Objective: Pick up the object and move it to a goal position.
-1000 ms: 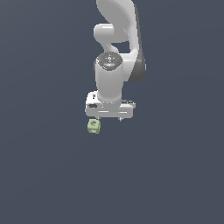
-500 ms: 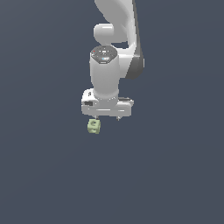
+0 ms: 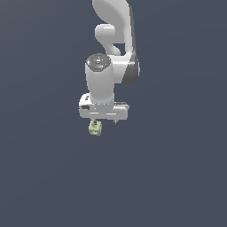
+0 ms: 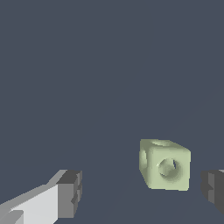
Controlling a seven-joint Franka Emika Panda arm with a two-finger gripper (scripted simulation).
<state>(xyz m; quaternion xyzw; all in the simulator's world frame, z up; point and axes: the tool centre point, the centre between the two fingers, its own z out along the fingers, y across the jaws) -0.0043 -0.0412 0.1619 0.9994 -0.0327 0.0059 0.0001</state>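
The object (image 3: 95, 128) is a tiny pale yellow-green cube with round holes in its faces, lying on the dark grey floor. In the exterior view my white gripper (image 3: 105, 121) hangs straight down just above it, with the object under the hand's end on the view's left. In the wrist view the object (image 4: 165, 164) lies between the two dark fingertips, close to one fingertip (image 4: 213, 188) and far from the other (image 4: 70, 194). Neither fingertip touches it. The gripper (image 4: 142, 192) is open and holds nothing.
Only the plain dark grey floor (image 3: 177, 177) surrounds the object. The white arm (image 3: 113, 44) rises behind the hand toward the top of the exterior view.
The hand has shifted slightly toward the exterior view's left and come lower over the object. The object has not moved. The jaws stay open.
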